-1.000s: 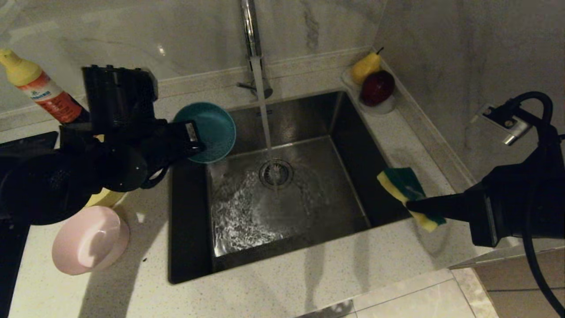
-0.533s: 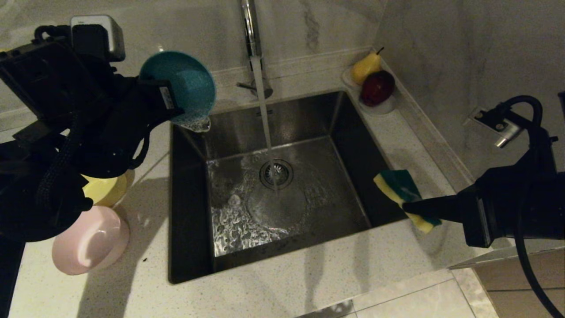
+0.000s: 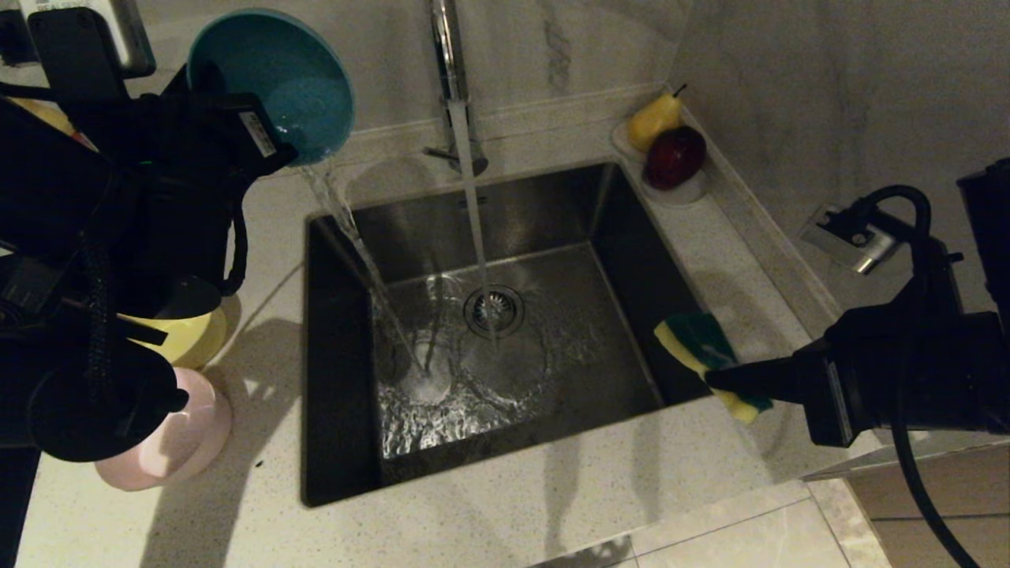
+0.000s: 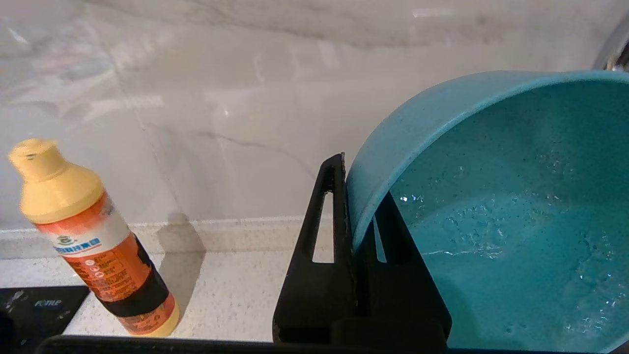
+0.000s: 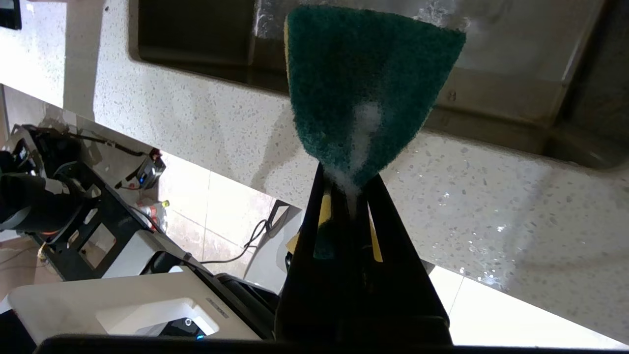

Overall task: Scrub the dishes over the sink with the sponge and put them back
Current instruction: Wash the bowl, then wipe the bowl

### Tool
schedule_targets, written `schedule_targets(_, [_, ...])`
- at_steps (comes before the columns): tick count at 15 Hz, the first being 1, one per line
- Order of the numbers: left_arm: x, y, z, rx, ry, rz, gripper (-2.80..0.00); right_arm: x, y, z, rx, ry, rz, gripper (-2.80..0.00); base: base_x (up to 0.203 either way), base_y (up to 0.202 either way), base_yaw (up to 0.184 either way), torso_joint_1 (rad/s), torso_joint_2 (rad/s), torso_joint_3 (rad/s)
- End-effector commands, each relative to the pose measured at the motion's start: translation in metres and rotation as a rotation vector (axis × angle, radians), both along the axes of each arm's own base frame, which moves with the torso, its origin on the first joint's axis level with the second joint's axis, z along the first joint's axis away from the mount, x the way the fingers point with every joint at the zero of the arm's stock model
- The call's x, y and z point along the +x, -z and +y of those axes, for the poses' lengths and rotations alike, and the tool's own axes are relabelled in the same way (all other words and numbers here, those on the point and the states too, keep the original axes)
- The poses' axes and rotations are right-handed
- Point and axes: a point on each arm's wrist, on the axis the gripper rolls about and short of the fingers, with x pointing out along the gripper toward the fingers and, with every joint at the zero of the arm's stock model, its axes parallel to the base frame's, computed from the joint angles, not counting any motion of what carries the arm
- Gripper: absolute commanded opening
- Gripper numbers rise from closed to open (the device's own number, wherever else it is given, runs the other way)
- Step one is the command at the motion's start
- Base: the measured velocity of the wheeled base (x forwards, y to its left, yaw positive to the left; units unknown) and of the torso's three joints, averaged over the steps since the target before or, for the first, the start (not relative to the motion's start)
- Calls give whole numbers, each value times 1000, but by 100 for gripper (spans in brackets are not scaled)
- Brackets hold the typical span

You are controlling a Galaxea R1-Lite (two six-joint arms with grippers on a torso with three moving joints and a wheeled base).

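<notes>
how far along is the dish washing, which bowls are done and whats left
In hand: the left tool is shut on the blue bowl, tipped so water pours from it into the sink; the tap runs. The right tool holds the sponge at the sink's right rim. Left: emptying it. The yellow bowl and pink bowl sit on the counter; whether they are washed cannot be told.
</notes>
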Motion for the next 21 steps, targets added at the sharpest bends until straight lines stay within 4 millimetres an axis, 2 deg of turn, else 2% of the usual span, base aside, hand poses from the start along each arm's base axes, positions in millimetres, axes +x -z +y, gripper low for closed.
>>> schedule_targets(1, [2, 6, -1, -2, -3, -4, -280, 2, 2, 3, -3, -12, 11, -280, 0, 0, 0, 0, 0, 0])
schedule_targets(5, [-3, 0, 1, -7, -1, -15, -280, -1, -2, 2, 8, -16, 0, -280, 0, 0, 0, 0, 0, 0])
schedule_targets(10, [-21, 0, 8, 53, 35, 287, -280, -20, -14, 7, 36, -88, -32, -280, 0, 0, 0, 0, 0, 0])
schedule_targets(15, [-72, 12, 24, -21, 344, 736, -280, -55, -33, 15, 50, -261, -11, -280, 0, 0, 0, 0, 0, 0])
schedule_targets(17, [-88, 17, 27, -72, 474, 817, -280, -63, -38, 20, 65, -306, 13, -280, 0, 0, 0, 0, 0, 0])
schedule_targets(18, [-92, 27, 28, -71, 492, 846, -280, -64, -41, 25, 74, -323, 31, -280, 0, 0, 0, 0, 0, 0])
schedule_targets(21, [-103, 44, 19, -55, 581, 901, -280, -68, -47, 32, 99, -391, 114, -280, 0, 0, 0, 0, 0, 0])
